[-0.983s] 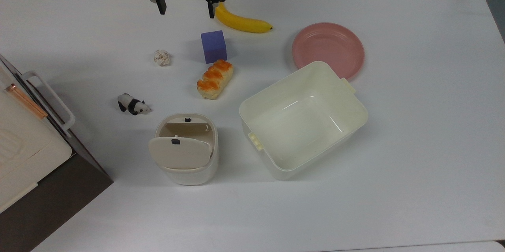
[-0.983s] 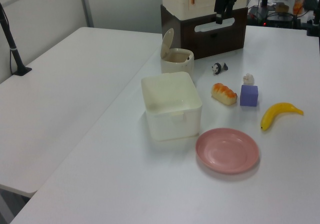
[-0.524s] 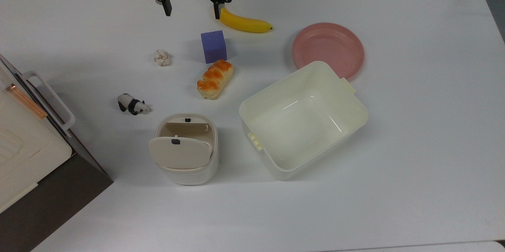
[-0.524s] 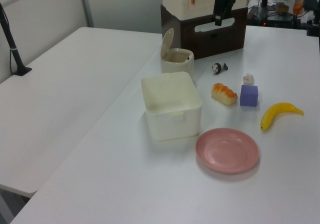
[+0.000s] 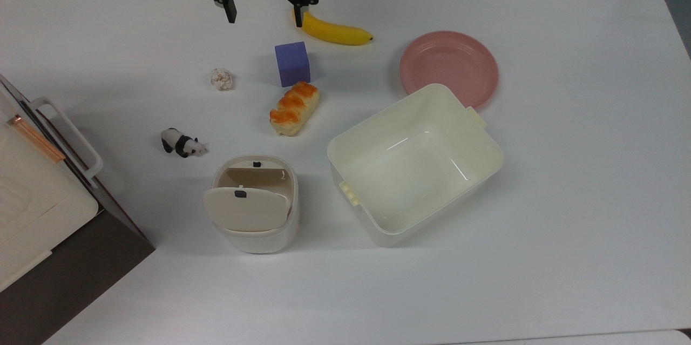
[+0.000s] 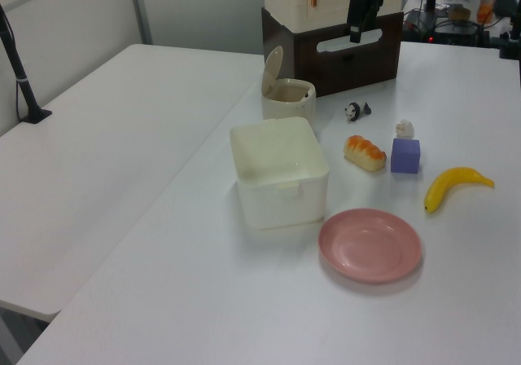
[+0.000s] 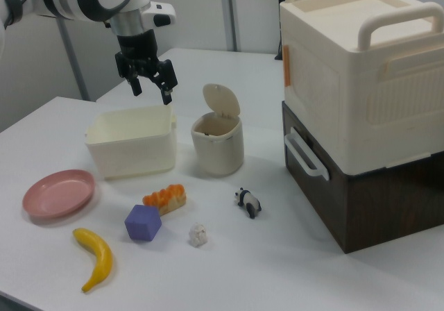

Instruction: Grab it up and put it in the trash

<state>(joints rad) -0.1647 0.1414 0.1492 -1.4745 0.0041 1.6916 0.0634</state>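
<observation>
The crumpled off-white paper ball lies loose on the white table, to the top view's left of a purple cube; it also shows in the left view and the right view. The cream trash bin stands with its flap lid raised and its mouth open. My gripper hangs open and empty high above the table's far edge, beyond the ball and apart from it.
A banana, a bread roll, a panda figurine and a pink plate lie around the ball. A large cream tub stands beside the bin. A cream-and-brown box fills the top view's left edge.
My gripper has shifted a little toward the top view's right, staying open. Nothing on the table has moved.
</observation>
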